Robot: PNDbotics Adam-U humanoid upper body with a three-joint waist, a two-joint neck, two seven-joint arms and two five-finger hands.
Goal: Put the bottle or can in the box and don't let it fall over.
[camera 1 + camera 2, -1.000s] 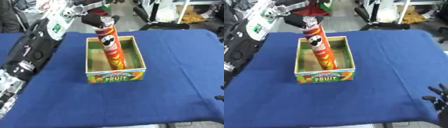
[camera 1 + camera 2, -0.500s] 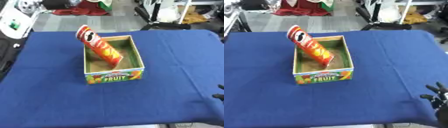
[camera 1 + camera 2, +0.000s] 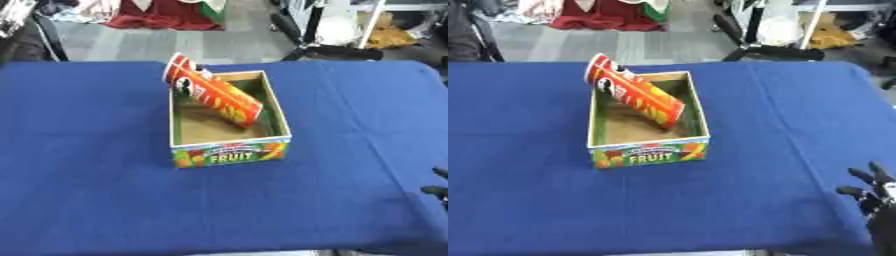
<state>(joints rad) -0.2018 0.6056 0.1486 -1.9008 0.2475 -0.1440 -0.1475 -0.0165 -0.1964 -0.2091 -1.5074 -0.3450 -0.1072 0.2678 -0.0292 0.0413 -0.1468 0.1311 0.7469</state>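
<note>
On the blue-covered desk (image 3: 87, 165) sits an open cardboard box (image 3: 229, 152) with a colourful front panel that reads "FRUIT". Inside it a red tube-shaped can (image 3: 214, 95) lies steeply tilted rather than upright. Its long axis runs on a slant from the box's far left corner down toward the right wall. The top end points up and to the far left, poking out above the rim at that corner, where it leans against the left wall's edge. The bottom end points toward the near right and rests low inside the box, close to the right wall, on or just above the brown floor; whether it actually touches the floor cannot be told. The can's side shows red near the top and yellow-orange toward the lower end.

Nothing is holding the can; both views show it apart from any hand.

The robot's right hand (image 3: 875, 192) is visible, at the lower right corner of the right eye view, well apart from the box. Its dark fingers (image 3: 856, 174) stand up, spread and relaxed, holding nothing. The left eye view catches just a sliver of it at the right edge. A blurred part of the left hand shows at the top left corner of the left eye view.

Beyond the desk's far edge lie a grey floor, a red cloth heap (image 3: 166, 17) and chair legs (image 3: 302, 37).
</note>
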